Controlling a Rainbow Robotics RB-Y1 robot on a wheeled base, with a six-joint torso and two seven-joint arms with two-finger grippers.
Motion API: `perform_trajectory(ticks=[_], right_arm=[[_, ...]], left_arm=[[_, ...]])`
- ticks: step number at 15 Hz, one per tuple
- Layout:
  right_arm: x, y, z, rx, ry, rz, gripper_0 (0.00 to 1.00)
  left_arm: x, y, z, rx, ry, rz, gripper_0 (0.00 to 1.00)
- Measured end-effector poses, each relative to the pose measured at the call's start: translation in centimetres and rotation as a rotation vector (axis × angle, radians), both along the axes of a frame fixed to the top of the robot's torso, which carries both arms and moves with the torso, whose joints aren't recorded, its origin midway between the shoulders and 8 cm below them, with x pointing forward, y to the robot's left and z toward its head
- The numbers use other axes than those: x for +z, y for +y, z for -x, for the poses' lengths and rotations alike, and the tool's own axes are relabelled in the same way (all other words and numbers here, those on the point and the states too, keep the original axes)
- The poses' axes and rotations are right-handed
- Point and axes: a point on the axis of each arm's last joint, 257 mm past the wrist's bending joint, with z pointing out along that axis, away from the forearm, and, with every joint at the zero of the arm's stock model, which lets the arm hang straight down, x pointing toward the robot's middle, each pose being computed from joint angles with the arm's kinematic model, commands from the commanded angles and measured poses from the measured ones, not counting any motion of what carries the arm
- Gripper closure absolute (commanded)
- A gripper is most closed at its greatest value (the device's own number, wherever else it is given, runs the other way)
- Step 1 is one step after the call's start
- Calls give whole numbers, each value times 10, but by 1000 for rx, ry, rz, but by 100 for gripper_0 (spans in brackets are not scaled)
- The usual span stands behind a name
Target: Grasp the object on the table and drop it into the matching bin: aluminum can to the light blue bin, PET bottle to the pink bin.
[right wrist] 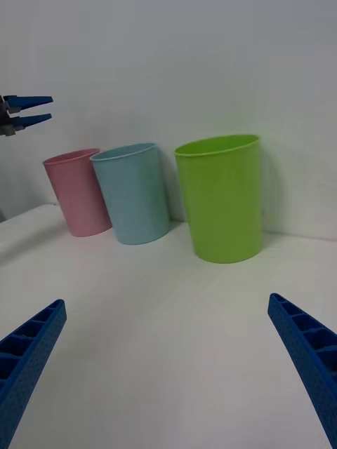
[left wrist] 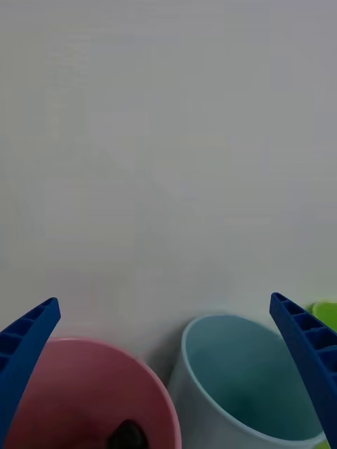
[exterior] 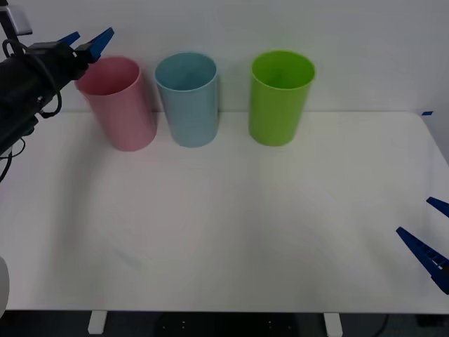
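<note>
Your stock on the table [exterior: 224,232]: three tall round tubs in a row along the far edge, all upright. The pink bin [exterior: 118,103] stands farthest left, the light blue bin [exterior: 187,98] just beside it on its right, and a green tub [exterior: 280,97] to the right of that with a wider gap between. From the right wrist view you get the same row, pink bin [right wrist: 77,191], light blue bin [right wrist: 134,192] and green tub [right wrist: 222,197], standing before a plain white wall [right wrist: 182,63]. Your left gripper [exterior: 85,43] hangs above the far left rim of the pink bin, its blue fingers spread apart and holding nothing. In the left wrist view you look down into the pink bin [left wrist: 77,382] and the light blue bin [left wrist: 246,379]; a small dark shape, the bottle [left wrist: 126,435], lies at the bottom inside the pink bin, only partly in sight. Your right gripper [exterior: 433,235] hovers well above the table at its near right edge, well apart from the tubs, fingers spread wide and empty.
</note>
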Motion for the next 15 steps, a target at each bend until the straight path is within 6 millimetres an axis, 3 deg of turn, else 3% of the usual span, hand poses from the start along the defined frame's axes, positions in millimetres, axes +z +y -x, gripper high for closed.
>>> perform_trajectory(ticks=[5, 15], right_arm=[[0, 0, 0, 0, 0, 0, 0], [0, 0, 0, 0, 0, 0, 0]], left_arm=[[-17, 7, 43, -42, -14, 33, 0], [-71, 29, 143, -121, 24, -7, 0]])
